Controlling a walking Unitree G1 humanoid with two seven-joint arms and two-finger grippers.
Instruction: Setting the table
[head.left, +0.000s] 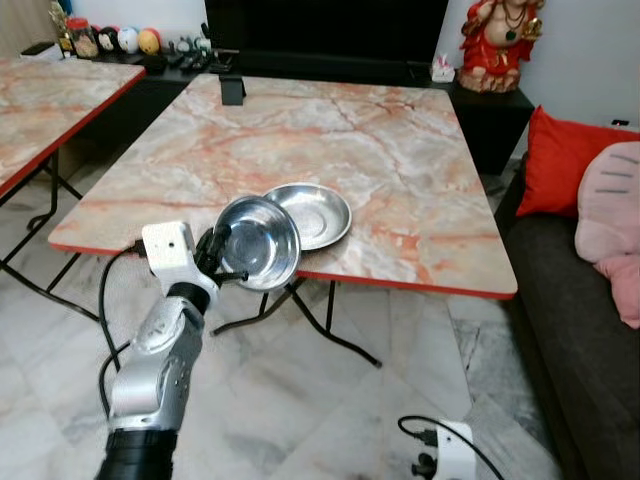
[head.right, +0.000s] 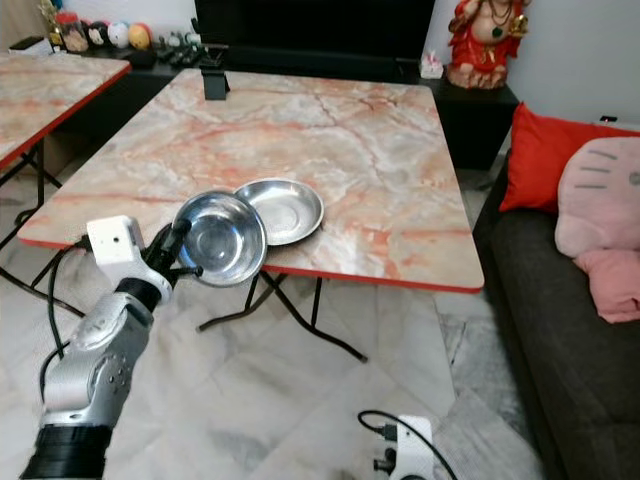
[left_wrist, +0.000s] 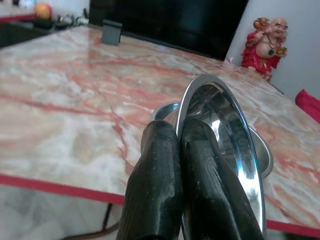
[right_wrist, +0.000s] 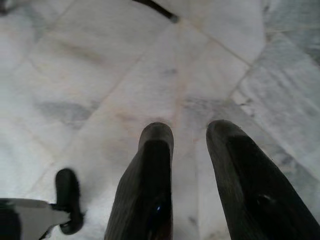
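My left gripper (head.left: 222, 252) is shut on the rim of a steel bowl (head.left: 260, 241), holding it tilted on edge over the near edge of the marble table (head.left: 330, 140). Just behind it a second steel plate (head.left: 312, 213) lies flat on the table. In the left wrist view the two black fingers (left_wrist: 165, 170) pinch the bowl's rim (left_wrist: 220, 130). My right gripper (right_wrist: 185, 132) hangs open above the marble floor with nothing between its fingers.
A small dark holder (head.left: 233, 89) stands at the table's far side. Another marble table (head.left: 50, 100) is at the left. A dark sofa with a red cushion (head.left: 560, 160) and pink cushion (head.left: 610, 215) stands at the right. The white camera housing on my right gripper is above the floor.
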